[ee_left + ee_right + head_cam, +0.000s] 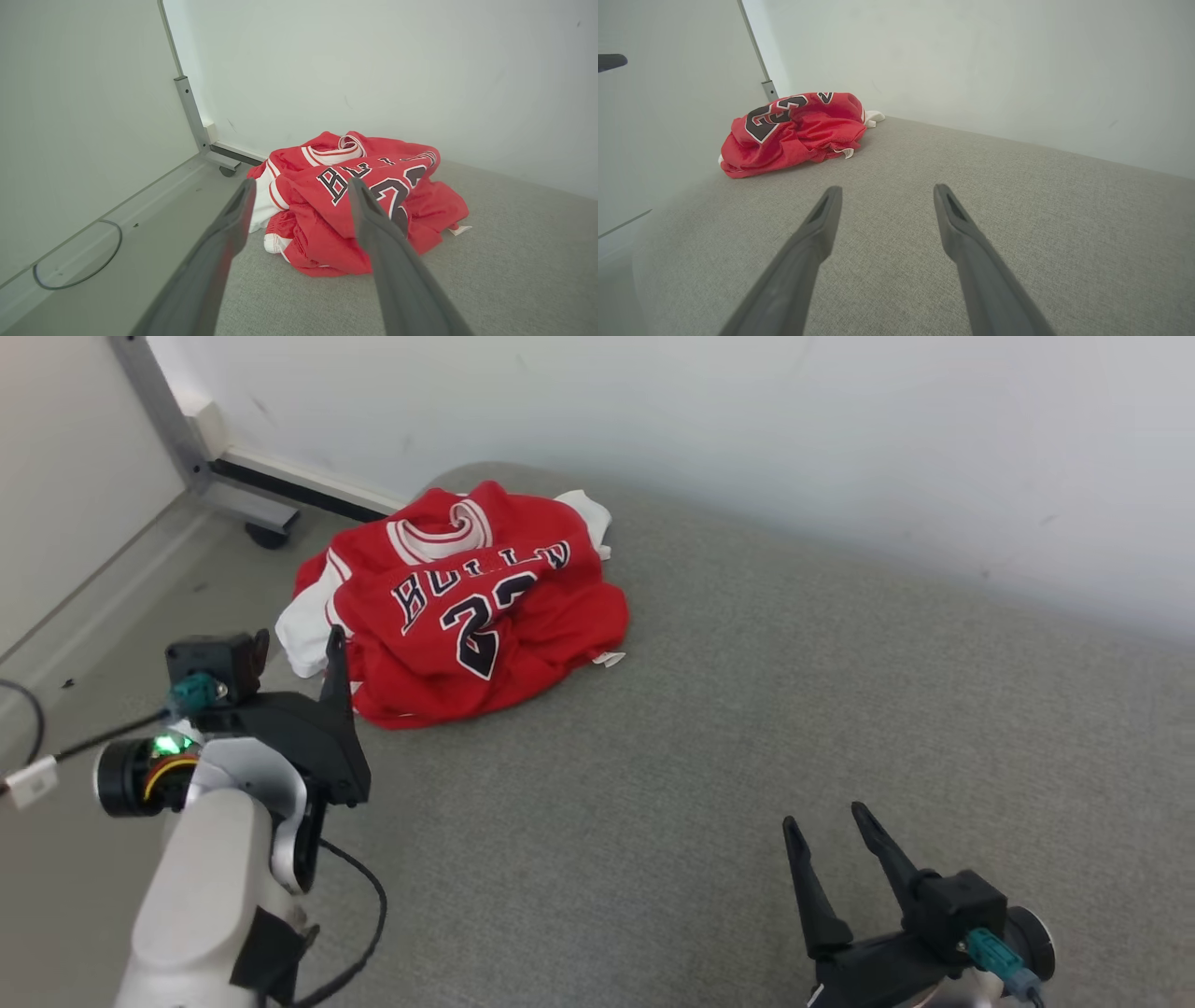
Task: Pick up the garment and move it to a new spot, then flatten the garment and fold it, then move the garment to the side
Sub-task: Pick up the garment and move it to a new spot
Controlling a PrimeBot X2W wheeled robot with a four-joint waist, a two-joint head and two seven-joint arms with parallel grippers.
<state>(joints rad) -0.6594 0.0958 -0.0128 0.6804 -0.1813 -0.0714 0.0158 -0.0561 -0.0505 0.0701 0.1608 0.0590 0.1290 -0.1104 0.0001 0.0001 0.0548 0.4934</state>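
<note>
Left jaws and right jaws both stand apart, empty. The crumpled garment [467, 616] lies just ahead of the left pair; best sink them into a thick fold before closing.

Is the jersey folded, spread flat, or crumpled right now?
Crumpled. The jersey lies in a bunched heap on the grey surface, its lettering broken by creases; neither flat nor neatly folded.

Red, white-trimmed garment [467, 616], black lettering
</note>
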